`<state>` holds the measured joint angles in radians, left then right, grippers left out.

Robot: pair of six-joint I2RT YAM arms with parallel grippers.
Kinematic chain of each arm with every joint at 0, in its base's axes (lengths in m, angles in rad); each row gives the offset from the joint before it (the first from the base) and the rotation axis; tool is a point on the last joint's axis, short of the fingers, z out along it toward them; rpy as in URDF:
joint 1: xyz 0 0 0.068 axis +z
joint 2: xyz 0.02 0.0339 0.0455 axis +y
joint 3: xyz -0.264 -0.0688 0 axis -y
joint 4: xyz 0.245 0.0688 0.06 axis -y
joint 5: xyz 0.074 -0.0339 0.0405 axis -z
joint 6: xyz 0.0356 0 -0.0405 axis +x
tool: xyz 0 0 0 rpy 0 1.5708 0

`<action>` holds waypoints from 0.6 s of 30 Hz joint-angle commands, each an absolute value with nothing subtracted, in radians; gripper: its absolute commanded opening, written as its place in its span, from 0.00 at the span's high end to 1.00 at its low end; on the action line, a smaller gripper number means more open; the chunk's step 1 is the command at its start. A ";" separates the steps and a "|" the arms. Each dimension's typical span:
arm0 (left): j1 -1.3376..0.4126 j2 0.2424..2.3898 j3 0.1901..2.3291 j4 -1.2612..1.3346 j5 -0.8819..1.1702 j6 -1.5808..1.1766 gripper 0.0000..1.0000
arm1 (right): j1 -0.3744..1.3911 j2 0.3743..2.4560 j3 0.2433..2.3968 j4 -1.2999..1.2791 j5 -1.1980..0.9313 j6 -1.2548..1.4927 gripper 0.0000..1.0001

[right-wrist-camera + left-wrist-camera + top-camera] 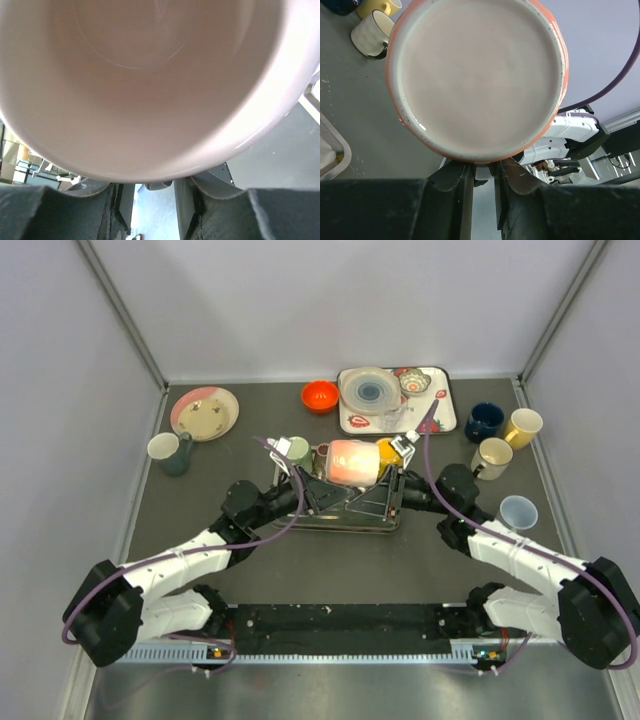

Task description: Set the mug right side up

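Observation:
A pink-orange mug [352, 462] lies on its side in the air between my two grippers, above a metal tray [345, 526]. The left wrist view shows its flat base [475, 75]. The right wrist view looks into its mouth [150, 75]. My left gripper [318, 478] [482, 175] is shut on a pale part under the mug that looks like its handle. My right gripper [390, 478] [154, 192] stands slightly open, with its fingers on either side of that same part; one finger touches it and a small gap shows at the other.
A plate [205, 412] and a mug [170, 451] stand at the back left. A red bowl [320, 396] and a dish tray [440, 420] are at the back. Blue [484, 421], yellow [523, 426] and cream [491, 455] mugs and a pale blue cup [518, 511] are on the right.

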<state>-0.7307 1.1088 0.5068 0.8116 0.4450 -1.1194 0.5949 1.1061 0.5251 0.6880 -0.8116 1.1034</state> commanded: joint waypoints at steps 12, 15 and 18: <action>-0.747 1.048 0.508 0.920 0.515 -1.075 1.00 | 0.609 1.092 0.583 0.887 -0.649 1.129 1.00; -0.746 1.026 0.509 0.873 0.483 -1.037 0.91 | 0.607 1.059 0.623 0.743 -0.643 1.023 1.00; -0.738 1.002 0.496 0.867 0.436 -1.016 0.64 | 0.607 0.988 0.666 0.519 -0.603 0.888 1.00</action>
<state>-0.7303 1.0641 0.5034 0.8288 0.4286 -1.0912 0.6136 1.0782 0.5495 0.7021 -0.7528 1.0767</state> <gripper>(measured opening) 0.267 0.172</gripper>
